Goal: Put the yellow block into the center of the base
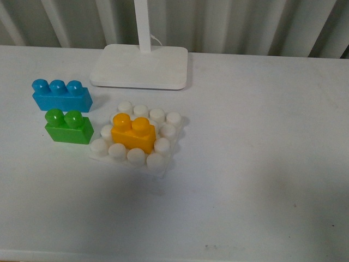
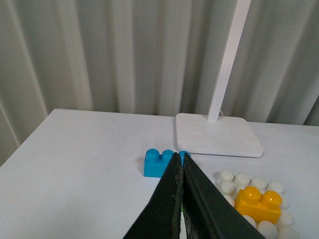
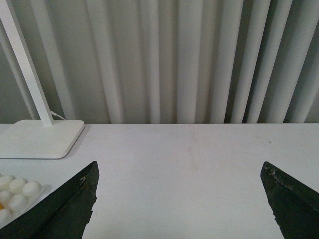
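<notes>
— Sitting where, the yellow block (image 1: 133, 133)?

— Resting on the base (image 1: 165, 164), over the middle studs, white studs ringing it on every side. Looking already placed, and lined up with the stud rows in the front view. Impossible to tell from here whether pressed fully home.

— Holding anything, the left gripper (image 2: 180, 172)?

— Gripping nothing. Fingers pressed together, tips meeting, pointing toward the blue brick (image 1: 61, 95), well back from it and the base.

— And the right gripper (image 3: 179, 199)?

— Spread wide, nothing between the fingers, pointing over bare table (image 3: 199, 149), with a corner of the base just showing at the edge of its view.

— Finishing well, then?

— Probably checking the seat first: looking for a gap under the block's lower edge. If needing a push, coming straight down on both yellow studs together, using the closed left tips as a flat presser, not one stud alone, tipping being the risk. Keeping the base from sliding, being light and loose on a smooth table. Steering clear of the green brick (image 1: 69, 126) just beside the base's left edge, and of the lamp foot (image 1: 140, 66) behind.

— Otherwise?

— Backing straight up, avoiding dragging the block sideways.
</notes>
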You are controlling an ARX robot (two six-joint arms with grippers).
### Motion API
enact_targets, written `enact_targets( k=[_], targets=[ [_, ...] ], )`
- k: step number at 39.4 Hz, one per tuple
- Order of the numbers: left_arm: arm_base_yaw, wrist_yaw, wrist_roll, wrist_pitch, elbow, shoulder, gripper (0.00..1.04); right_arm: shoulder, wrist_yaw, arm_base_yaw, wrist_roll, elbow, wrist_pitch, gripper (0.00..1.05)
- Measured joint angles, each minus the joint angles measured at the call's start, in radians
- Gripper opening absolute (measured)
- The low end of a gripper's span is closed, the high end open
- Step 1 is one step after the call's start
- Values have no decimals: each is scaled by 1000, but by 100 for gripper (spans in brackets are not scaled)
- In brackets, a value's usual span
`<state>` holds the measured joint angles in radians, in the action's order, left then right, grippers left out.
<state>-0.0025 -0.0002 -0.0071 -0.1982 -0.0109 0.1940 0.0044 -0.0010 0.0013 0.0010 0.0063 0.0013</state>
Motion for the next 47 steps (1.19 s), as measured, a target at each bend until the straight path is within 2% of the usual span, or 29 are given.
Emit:
enact_targets(
  k=[3, 6, 19, 22, 32, 36, 47],
  targets=[
    [0, 0, 0, 23, 0, -25, 4, 0, 0, 0, 0, 0, 0, 95],
    [0, 0, 0, 185, 0, -158, 4, 0, 0, 0, 0, 0, 0, 95],
    [0, 0, -1, 196, 0, -190, 6, 0, 0, 0, 0, 0, 0, 95],
    [0, 0, 0, 196, 0, -190, 20, 0, 0, 0, 0, 0, 0, 95],
    [0, 0, 0, 196, 0, -190, 83, 0, 0, 0, 0, 0, 0, 95],
    [0, 0, 1, 196, 0, -190, 100, 0, 0, 0, 0, 0, 0, 95],
    [0, 0, 3, 196, 0, -190, 98, 0, 0, 0, 0, 0, 0, 95]
  ],
)
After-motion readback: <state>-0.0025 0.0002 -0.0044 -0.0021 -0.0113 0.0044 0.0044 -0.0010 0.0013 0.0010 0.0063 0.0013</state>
